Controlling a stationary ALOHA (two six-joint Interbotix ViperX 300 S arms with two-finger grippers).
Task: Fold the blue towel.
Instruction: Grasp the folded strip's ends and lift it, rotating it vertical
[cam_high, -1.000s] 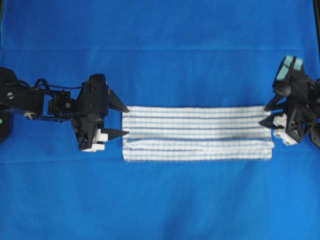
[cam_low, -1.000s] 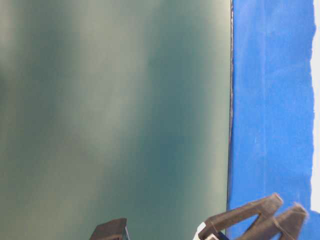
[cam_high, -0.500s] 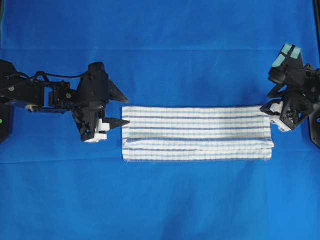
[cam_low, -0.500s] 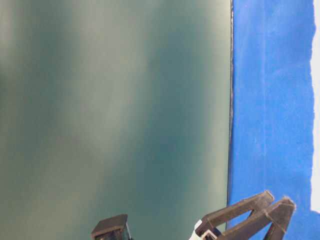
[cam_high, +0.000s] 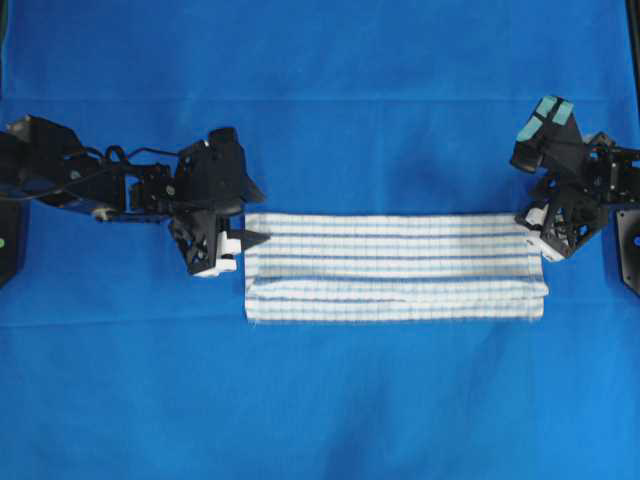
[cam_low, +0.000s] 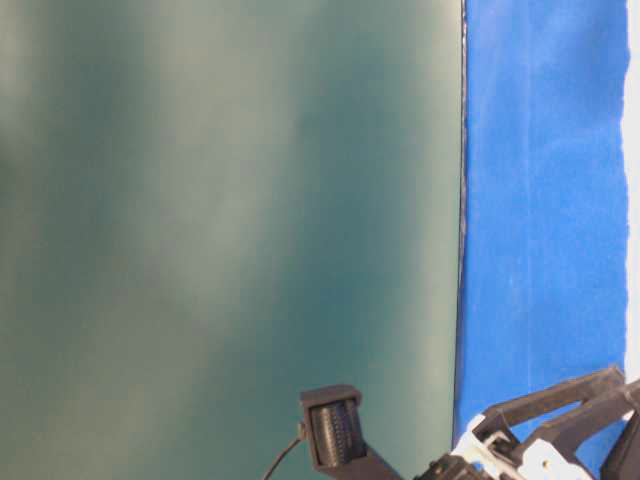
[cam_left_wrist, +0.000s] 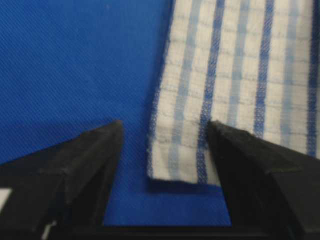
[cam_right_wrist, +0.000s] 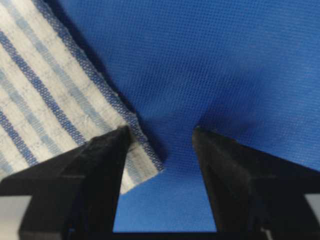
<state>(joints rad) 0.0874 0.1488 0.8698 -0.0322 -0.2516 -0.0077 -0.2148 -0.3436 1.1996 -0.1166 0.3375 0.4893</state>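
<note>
Both arms moved down — fingers spread, straddling the blue towel's (cam_high: 395, 266) far corners — no writing readable.

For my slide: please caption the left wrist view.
Open left gripper straddling a corner of the striped towel on blue sheet.

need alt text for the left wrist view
A corner of the striped towel lies flat on the blue sheet between the open left gripper, one black finger overlapping its edge.
</note>
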